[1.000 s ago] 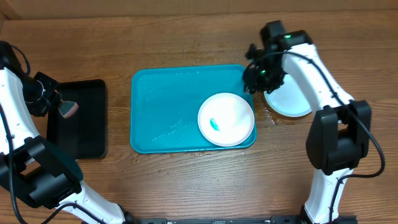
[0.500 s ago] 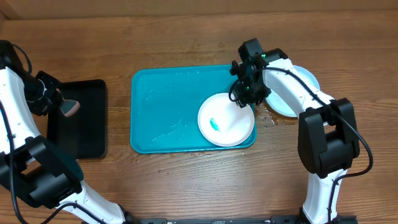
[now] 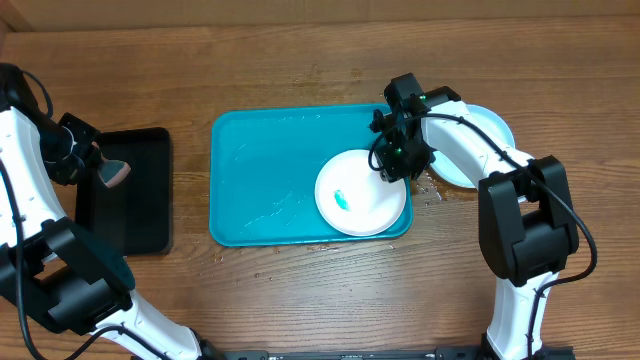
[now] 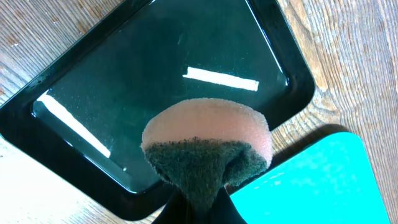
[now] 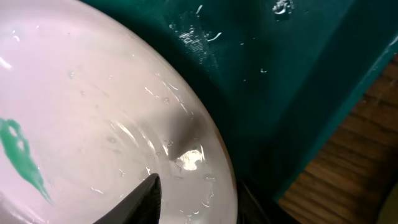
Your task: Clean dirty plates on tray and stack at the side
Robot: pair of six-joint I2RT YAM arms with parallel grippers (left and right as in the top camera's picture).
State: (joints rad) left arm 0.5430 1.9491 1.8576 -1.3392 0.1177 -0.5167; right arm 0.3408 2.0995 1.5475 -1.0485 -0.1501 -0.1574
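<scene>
Showing the bench (image 3: 300, 60) from above w/ both arms: the turquoise tray (image 3: 260, 160) lies at ctr, long side running left to right. The white plate (image 3: 372, 208) sits flat inside the tray, in its right half, by the lower-right corner as seen from above. A green smear (image 3: 343, 198) marks the plate left of its ctr.

The right gripper (image 3: 398, 163) is at the plate's upper-right rim. In the wrist view one finger (image 5: 146, 198) hangs over the plate's wet inner face and the rim passes betw. the two fingers. Whether the jaws clamp the rim cannot be told. Droplets (image 5: 186, 158) bead on the plate near that finger.

A pale plate (image 3: 493, 127) rests on the bench just right of the tray, outside it, partly hidden by the right arm. Whether other plates lie under it cannot be told.

At left, a black tray (image 3: 140, 220) lies on the bench, apart from the turquoise tray. The left gripper (image 3: 98, 168) hangs over the black tray's upper-left part, closed on a sponge (image 4: 208, 140): pink foam w/ a dark scouring face, pinched at its lower end.
</scene>
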